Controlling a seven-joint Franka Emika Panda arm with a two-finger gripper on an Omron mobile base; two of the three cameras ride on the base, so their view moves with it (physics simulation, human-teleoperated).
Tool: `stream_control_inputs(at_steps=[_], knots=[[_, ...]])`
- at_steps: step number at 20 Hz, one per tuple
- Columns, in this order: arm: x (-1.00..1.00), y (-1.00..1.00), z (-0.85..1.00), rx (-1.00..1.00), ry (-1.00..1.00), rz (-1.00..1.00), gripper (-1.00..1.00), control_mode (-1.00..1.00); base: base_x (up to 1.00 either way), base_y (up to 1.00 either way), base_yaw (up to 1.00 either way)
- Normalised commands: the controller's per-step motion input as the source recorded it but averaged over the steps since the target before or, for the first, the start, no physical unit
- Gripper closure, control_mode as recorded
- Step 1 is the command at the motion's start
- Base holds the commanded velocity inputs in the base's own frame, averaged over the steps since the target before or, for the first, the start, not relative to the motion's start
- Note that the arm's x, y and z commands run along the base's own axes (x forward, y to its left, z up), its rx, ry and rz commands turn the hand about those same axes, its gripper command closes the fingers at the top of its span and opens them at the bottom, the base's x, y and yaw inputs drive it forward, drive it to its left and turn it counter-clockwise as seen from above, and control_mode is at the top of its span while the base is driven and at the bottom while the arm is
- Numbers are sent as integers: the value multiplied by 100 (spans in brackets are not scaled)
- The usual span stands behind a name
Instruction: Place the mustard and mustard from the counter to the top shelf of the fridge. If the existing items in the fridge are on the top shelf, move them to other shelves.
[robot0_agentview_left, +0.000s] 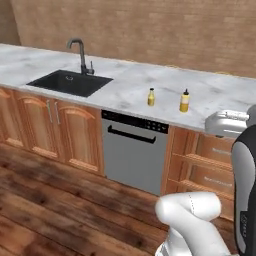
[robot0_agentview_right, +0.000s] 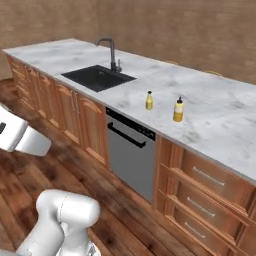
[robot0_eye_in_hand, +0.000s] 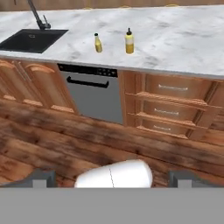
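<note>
Both mustards are sitting upright on the counter (robot0_agentview_left: 150, 82), near its front edge, right above the dishwasher (robot0_agentview_left: 134, 150). The slim bottle (robot0_eye_in_hand: 98, 43) is standing on the sink (robot0_agentview_left: 70, 82) side; the squat bottle (robot0_eye_in_hand: 129, 42) with the pointed black cap is standing just beside it, on the drawer side, and the two are apart, not touching. In the left base view that is slim bottle (robot0_agentview_left: 151, 97) left and squat bottle (robot0_agentview_left: 184, 101) right, and the right base view is showing the same order, slim (robot0_agentview_right: 149, 100) then squat (robot0_agentview_right: 178, 110).

The gripper (robot0_eye_in_hand: 109, 179) is hanging well back from the counter, out over the wooden floor (robot0_eye_in_hand: 87, 140), and is looking straight at the cabinet fronts. Its two dark fingertips (robot0_eye_in_hand: 41, 177) are showing at the far corners of the hand view, spread wide, with nothing between them. Jaws gaping, holding nothing.

From the hand, the bottles are lying well ahead and higher up, the squat one a little to the drawer side of the middle of the view, the slim one a little to the sink side. Nothing is touching either bottle. The faucet (robot0_agentview_left: 79, 55) is standing behind the sink, well apart from both mustards. Drawers (robot0_eye_in_hand: 168, 107) are sitting beside the dishwasher, under the counter.
</note>
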Motion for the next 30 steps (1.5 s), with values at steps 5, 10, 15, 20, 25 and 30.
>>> stream_control_inputs(at_steps=[5, 10, 15, 20, 25, 30], knots=[[0, 0, 0, 0, 0, 0, -100, 100, 100, 2, -45], [0, 0, 0, 0, 0, 0, -100, 100, 96, 24, -52], [0, 0, 0, 0, 0, 0, -100, 100, 86, 34, -52], [0, 0, 0, 0, 0, 0, -100, 100, 37, 10, -25], [0, 0, 0, 0, 0, 0, -100, 100, 17, 0, -2], [0, 0, 0, 0, 0, 0, -100, 100, 33, 0, -5]])
